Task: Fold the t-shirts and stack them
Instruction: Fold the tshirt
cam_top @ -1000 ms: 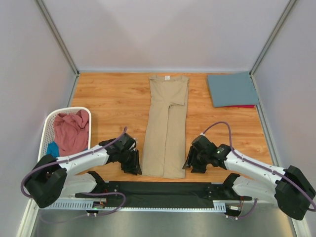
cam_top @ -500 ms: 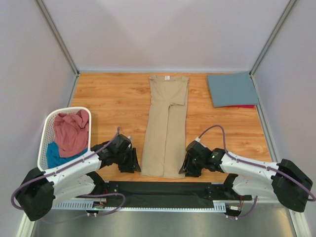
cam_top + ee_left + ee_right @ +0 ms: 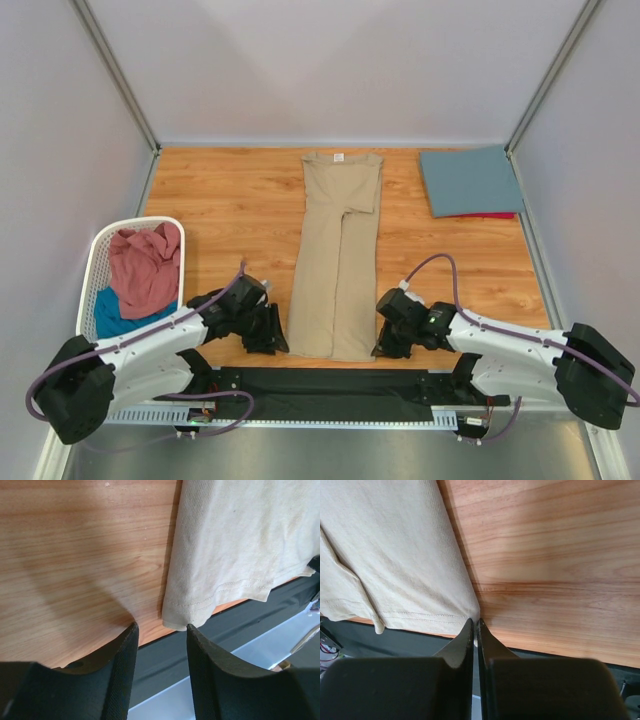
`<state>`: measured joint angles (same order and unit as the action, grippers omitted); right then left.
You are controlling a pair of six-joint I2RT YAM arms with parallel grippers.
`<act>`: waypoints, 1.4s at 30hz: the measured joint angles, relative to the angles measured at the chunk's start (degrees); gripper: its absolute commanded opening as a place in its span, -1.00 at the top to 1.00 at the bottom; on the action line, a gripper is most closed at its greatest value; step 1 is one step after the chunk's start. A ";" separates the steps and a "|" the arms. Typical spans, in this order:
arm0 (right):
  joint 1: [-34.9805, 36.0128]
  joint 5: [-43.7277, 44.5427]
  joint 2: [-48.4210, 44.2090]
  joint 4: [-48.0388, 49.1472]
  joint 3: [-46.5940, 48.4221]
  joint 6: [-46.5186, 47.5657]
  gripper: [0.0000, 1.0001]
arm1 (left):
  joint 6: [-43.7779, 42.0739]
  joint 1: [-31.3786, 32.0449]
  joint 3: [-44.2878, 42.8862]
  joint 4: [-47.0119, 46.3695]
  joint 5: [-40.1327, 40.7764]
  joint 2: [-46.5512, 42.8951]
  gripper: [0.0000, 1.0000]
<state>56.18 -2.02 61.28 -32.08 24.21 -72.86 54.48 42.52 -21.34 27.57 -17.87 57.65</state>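
A tan t-shirt (image 3: 335, 270) lies flat as a long narrow strip down the middle of the wooden table, with its white neck label at the far end. My left gripper (image 3: 272, 340) is open at the shirt's near left hem corner. In the left wrist view (image 3: 161, 627) that corner (image 3: 182, 622) touches the tip of the right finger. My right gripper (image 3: 380, 345) is at the near right hem corner. In the right wrist view (image 3: 476, 622) it is shut on the tip of the tan hem (image 3: 420, 615).
A folded slate blue shirt (image 3: 468, 180) lies on a red one (image 3: 495, 215) at the far right. A white slatted basket (image 3: 95, 260) at the left holds a dusty pink shirt (image 3: 145, 265) and a teal one (image 3: 108, 310). A black mat (image 3: 320, 385) borders the near table edge.
The right gripper has moved down to the tan shirt's near right hem corner. It has shifted slightly toward the near table edge onto its corner.
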 measured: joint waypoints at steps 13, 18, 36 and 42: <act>0.02 1.86 -2.19 -1.38 -0.26 0.02 0.99 | 3.39 0.13 1.49 -4.17 -1.46 1.70 0.24; 0.04 2.05 -3.04 -1.49 -0.83 0.00 0.99 | 3.69 0.22 1.73 -5.57 -1.77 3.34 0.70; 0.04 3.23 -7.23 -5.25 -0.63 0.92 0.99 | 5.14 3.65 -0.52 -1.99 -1.31 3.91 1.00; 0.04 5.42 -5.27 -8.87 4.13 4.31 0.99 | 4.81 3.89 -5.73 1.75 -0.70 6.12 1.00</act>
<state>56.23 3.40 56.01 -40.95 28.34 -68.55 59.29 46.41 -27.07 29.32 -18.57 63.77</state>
